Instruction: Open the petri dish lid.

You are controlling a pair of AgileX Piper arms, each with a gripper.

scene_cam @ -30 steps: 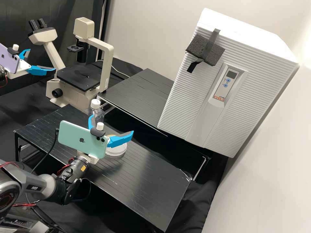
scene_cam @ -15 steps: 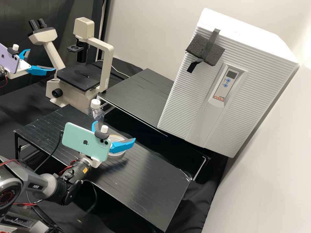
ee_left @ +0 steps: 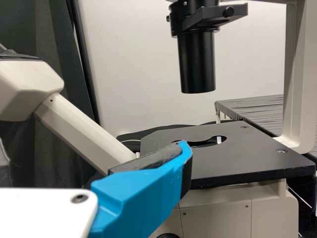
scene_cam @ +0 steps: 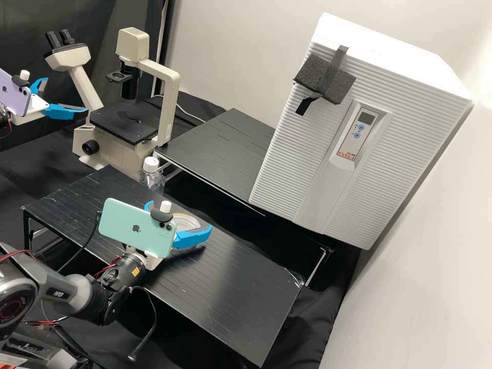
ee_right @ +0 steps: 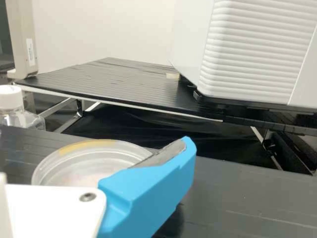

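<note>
Since the earlier frame, the right gripper (scene_cam: 180, 216) is lower and comes nearer the petri dish (scene_cam: 187, 221); the black cable (scene_cam: 154, 319) hanging from its arm has swung out. The left gripper (scene_cam: 66, 95) has not shifted.

Largest item: white ribbed cabinet (scene_cam: 287, 148), on the rear table (scene_cam: 215, 148); a dark foam pad (scene_cam: 334, 82) is taped to its front.

Front table (scene_cam: 225, 287): black tabletop, its long far edge facing the rear table.

Microscope (scene_cam: 166, 107): cream body with a black stage (scene_cam: 123, 122), beyond the front tabletop's far left corner.

Left gripper: raised, near the eyepiece side of the microscope, a purple phone (scene_cam: 15, 97) mounted on it. Fingers spread, nothing between them.

Right gripper: low over the front tabletop, a green phone (scene_cam: 134, 228) mounted on it. Fingers (scene_cam: 190, 239) spread, one on either side of the dish; contact cannot be told.

Clear bottle (scene_cam: 152, 179), white cap (scene_cam: 150, 164): upright, just past the far long edge; base hidden.

Petri dish: clear, round, flat on the front tabletop near the far long edge, closer to the far left corner than to the far right. The right wrist view shows a yellow strip (ee_right: 81, 147) along its rim. Cannot tell how the lid sits.
</note>
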